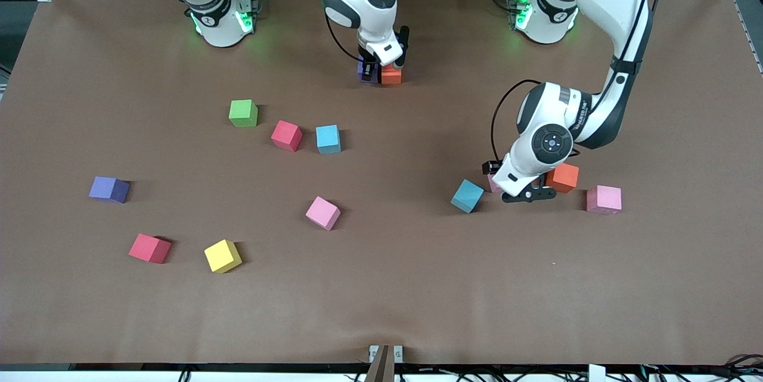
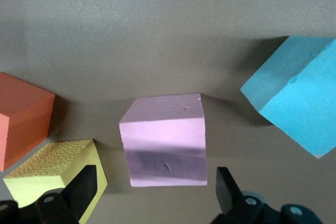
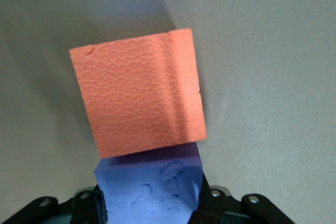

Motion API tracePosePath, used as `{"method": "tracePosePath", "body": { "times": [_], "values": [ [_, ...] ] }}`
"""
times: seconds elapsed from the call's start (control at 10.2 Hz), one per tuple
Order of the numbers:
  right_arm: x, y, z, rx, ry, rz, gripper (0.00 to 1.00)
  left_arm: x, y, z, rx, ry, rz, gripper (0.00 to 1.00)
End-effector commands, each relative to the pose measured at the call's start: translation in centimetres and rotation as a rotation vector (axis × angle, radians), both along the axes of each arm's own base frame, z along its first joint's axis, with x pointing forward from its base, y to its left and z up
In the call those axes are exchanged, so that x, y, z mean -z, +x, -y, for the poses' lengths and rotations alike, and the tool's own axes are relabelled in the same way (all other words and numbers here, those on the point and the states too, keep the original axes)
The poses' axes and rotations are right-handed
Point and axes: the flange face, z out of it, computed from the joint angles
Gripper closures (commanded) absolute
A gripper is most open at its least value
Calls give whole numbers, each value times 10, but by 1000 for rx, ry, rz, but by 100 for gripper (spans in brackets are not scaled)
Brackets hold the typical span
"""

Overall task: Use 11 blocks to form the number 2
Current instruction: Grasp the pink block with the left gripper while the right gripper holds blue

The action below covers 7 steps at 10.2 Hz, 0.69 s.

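My right gripper is shut on a purple block, low at the table between the arms' bases and pressed against an orange block. My left gripper hangs open just over a pink block, one finger on each side and neither touching it. Beside that pink block lie a yellow block, an orange block and a light blue block. No number 2 shape is in view.
Loose blocks lie toward the right arm's end: green, red, light blue, purple, pink, red, yellow. Another pink block sits beside the left gripper's cluster.
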Motion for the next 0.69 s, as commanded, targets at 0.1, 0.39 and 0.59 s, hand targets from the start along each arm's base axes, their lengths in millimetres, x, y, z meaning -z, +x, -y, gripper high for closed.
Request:
{"method": "tracePosePath", "body": {
  "times": [0.1, 0.39, 0.59],
  "values": [
    [3, -1, -9, -13, 1, -5, 54, 3, 7, 4, -5, -14, -6, 0],
    [3, 0, -10, -14, 3, -5, 52, 11, 9, 3, -48, -35, -24, 0],
    [7, -2, -12, -21, -2, -5, 51, 15, 9, 1, -55, -33, -29, 0]
  ]
}}
